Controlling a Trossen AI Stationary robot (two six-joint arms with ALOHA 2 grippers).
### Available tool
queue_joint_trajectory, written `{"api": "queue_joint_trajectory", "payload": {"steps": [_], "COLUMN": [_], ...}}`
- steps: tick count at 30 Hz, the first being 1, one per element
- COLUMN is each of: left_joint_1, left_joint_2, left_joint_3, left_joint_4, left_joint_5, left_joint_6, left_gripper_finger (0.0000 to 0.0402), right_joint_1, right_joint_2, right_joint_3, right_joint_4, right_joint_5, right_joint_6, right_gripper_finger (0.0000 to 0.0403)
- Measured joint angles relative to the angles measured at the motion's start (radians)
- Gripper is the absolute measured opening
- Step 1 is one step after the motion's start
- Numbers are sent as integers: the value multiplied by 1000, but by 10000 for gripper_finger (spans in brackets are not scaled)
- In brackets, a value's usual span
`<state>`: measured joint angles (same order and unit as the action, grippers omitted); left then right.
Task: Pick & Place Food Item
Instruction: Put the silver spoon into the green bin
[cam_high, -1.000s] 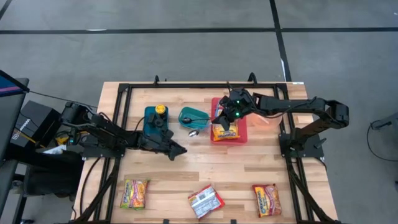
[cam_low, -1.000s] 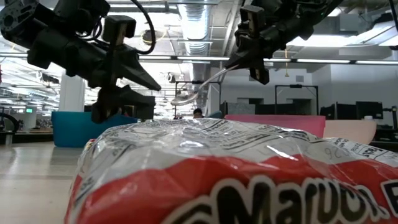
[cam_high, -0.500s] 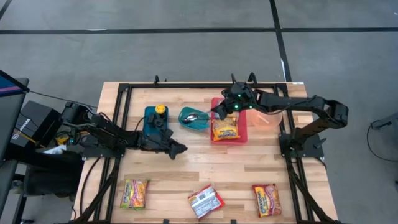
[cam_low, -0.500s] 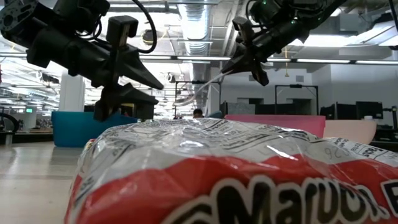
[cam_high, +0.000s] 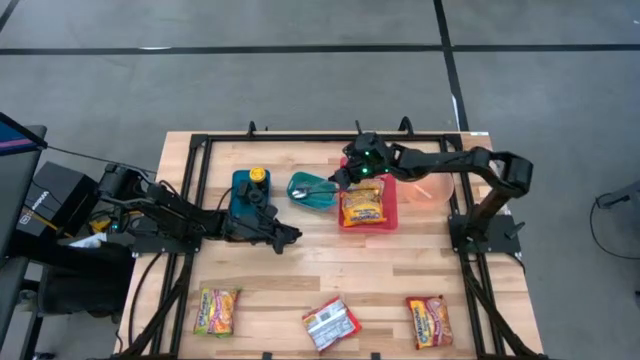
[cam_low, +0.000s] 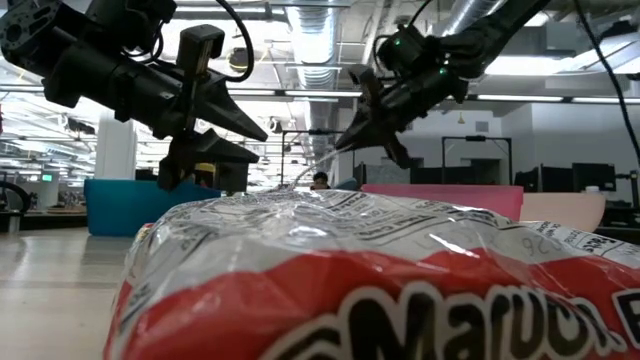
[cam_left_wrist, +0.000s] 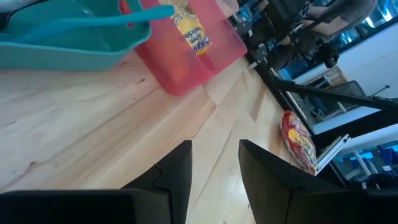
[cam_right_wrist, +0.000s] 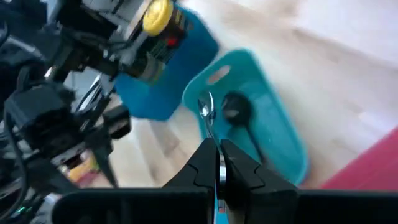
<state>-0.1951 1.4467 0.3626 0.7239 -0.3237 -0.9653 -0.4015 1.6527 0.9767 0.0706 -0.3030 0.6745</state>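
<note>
My right gripper (cam_high: 347, 176) is shut on a silver spoon (cam_right_wrist: 206, 112) above a teal bin (cam_high: 312, 191). The spoon's bowl points toward the bin's inside, and I cannot tell whether it touches the bin. A red tray (cam_high: 387, 213) beside the bin holds a yellow noodle packet (cam_high: 362, 207). My left gripper (cam_high: 287, 236) is open and empty, above the bare wood near the blue bin (cam_high: 245, 200). In the low view the right gripper (cam_low: 368, 122) is high at the centre and the left gripper (cam_low: 225, 135) is to its left. My right gripper pinches the spoon's handle (cam_right_wrist: 216, 163) between its two fingers, partway along the handle. The fingers slant down toward the table's left and lie along the spoon. The spoon's bowl (cam_right_wrist: 204, 107) sticks out ahead of the fingers, over the teal bin (cam_right_wrist: 267, 134).
The blue bin holds a yellow-capped bottle (cam_high: 258, 177). A pink bowl (cam_high: 432, 189) stands right of the red tray. Three noodle packets lie along the near edge (cam_high: 216, 310), (cam_high: 330, 323), (cam_high: 428, 320); the middle one (cam_low: 350, 280) fills the low view. A black frame (cam_high: 195, 200) rims the table.
My right gripper has carried the spoon toward the table's far left, from beside the teal bin's near edge to over the bin. It has tipped so that the spoon's bowl points lower. My left gripper has shifted slightly toward the right.
</note>
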Motion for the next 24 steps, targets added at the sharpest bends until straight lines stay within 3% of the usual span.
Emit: {"api": "queue_joint_trajectory", "payload": {"steps": [8, 24], "left_joint_1": [0, 0], "left_joint_2": [0, 0], "left_joint_3": [0, 0], "left_joint_4": [2, 11], "left_joint_5": [1, 2], "left_joint_6": [0, 0], "left_gripper_finger": [127, 127], "right_joint_1": [-1, 16], "right_joint_2": [70, 69], "right_joint_3": [16, 13], "right_joint_4": [1, -17], "right_joint_5": [10, 72], "right_joint_6": [71, 131], "right_gripper_finger": [3, 9]}}
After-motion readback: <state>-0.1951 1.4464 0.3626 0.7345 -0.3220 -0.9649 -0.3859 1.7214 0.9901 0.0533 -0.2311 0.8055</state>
